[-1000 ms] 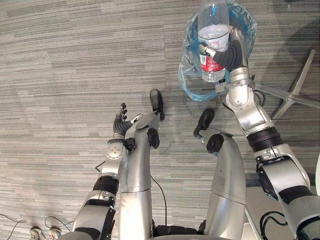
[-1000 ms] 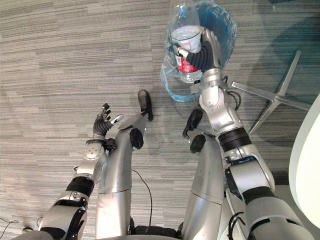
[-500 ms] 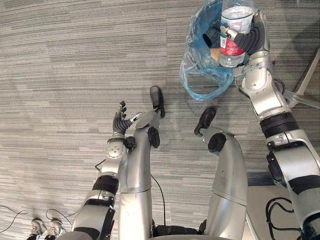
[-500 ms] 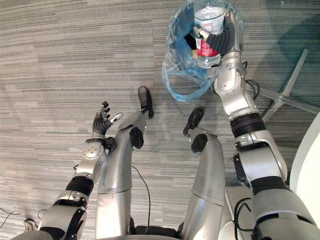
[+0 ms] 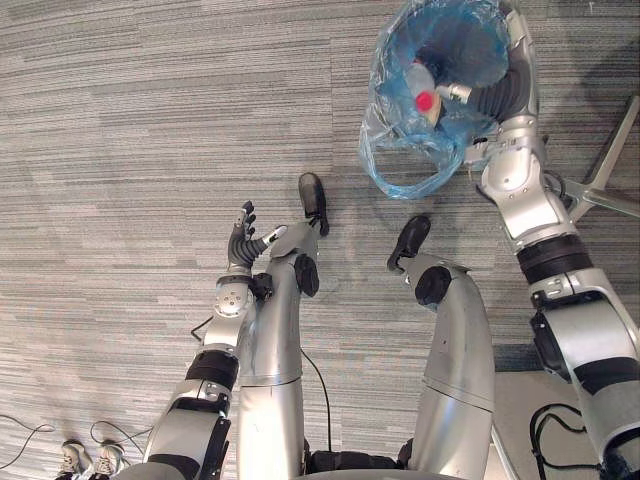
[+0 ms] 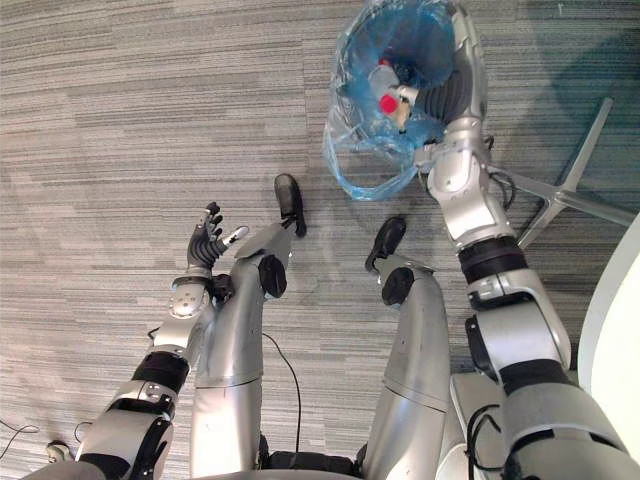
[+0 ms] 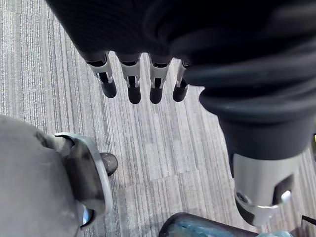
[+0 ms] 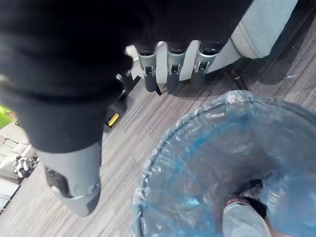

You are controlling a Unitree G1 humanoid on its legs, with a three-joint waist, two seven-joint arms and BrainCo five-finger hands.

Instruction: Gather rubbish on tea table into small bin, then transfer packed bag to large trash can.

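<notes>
Grey striped carpet (image 5: pixel 150 150) spreads under a silver star-shaped chair base (image 6: pixel 552 197) at the right

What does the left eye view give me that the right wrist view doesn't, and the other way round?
Left eye view, not the wrist view: the red cap of the bottle lying inside the bin, the open left hand over the carpet, and a chair base beside the bin.
Right wrist view, not the eye view: the right hand from close, its fingers straight and holding nothing.
Both: the right hand at the rim of the blue-bagged bin.
</notes>
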